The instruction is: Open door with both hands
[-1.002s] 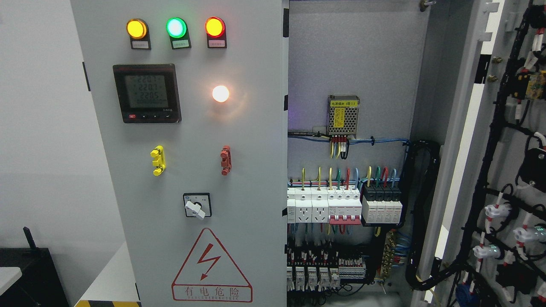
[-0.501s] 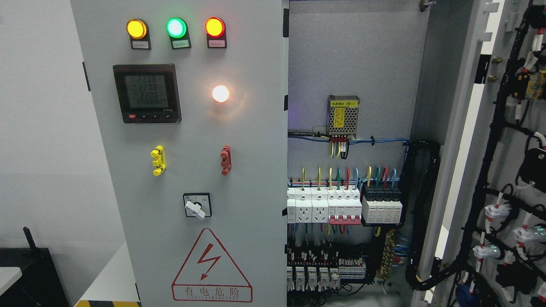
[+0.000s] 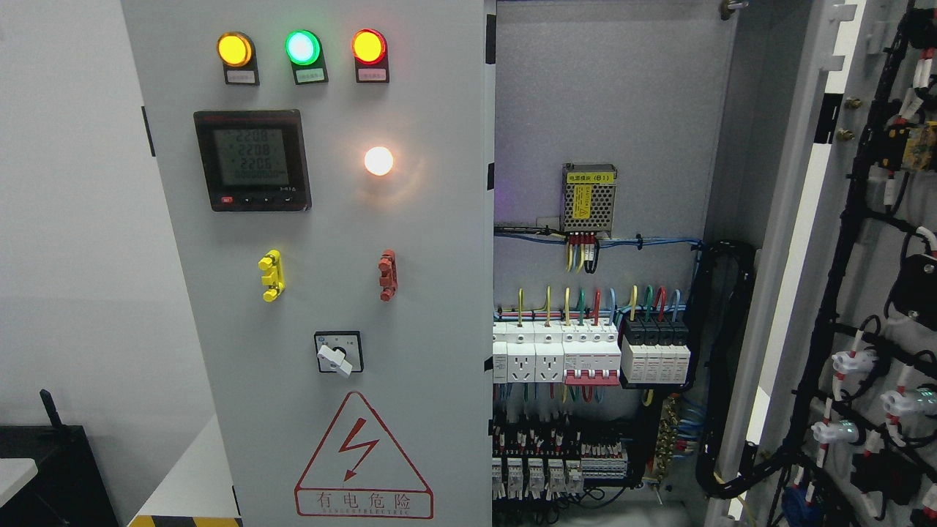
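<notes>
Grey steel cabinet door (image 3: pixel 871 241) with inside wiring stands swung wide at cabinet's right edge; neither hand visible, grip state unknown; judged open, withdraw clear.

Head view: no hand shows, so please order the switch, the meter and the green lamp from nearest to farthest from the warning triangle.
1. Switch, just above the warning triangle.
2. Meter, higher, to the left.
3. Green lamp, top row.
</notes>
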Robot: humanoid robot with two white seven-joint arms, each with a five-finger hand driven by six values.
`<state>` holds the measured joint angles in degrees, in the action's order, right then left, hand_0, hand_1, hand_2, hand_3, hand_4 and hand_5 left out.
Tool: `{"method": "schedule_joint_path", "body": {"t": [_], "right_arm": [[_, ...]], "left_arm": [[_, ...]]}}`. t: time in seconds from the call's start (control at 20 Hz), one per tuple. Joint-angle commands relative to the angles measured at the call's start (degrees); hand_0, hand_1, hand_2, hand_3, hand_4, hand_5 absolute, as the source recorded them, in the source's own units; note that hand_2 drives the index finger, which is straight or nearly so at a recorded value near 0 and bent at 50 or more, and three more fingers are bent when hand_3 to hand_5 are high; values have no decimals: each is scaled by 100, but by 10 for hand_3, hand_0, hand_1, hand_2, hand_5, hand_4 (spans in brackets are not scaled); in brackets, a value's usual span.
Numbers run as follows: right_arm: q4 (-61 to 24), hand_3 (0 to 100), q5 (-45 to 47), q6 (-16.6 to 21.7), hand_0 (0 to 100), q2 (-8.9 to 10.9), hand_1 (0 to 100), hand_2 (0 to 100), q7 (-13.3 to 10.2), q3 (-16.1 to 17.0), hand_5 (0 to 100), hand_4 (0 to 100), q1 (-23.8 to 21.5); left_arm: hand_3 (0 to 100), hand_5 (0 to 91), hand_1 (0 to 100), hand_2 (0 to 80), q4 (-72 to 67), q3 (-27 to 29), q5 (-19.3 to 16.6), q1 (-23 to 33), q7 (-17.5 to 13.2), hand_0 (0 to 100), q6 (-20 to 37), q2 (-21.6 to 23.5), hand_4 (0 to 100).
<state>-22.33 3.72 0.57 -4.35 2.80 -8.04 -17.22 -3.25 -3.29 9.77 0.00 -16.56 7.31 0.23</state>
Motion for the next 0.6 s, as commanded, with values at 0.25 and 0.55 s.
{"method": "schedule_joint_path", "body": {"t": [0.25, 0.55], "right_arm": [[-4251, 0, 6, 231, 106, 883, 0, 0, -25, 181, 0, 0, -1880], [-4868, 0, -12, 1742, 106, 901, 0, 0, -25, 128, 0, 0, -2478]], "left_arm": [[0, 0, 0, 0, 8, 276, -388, 88, -14, 0, -11, -190, 31], [0, 0, 0, 0, 8, 337, -817, 88, -23, 0, -98, -190, 30]]}}
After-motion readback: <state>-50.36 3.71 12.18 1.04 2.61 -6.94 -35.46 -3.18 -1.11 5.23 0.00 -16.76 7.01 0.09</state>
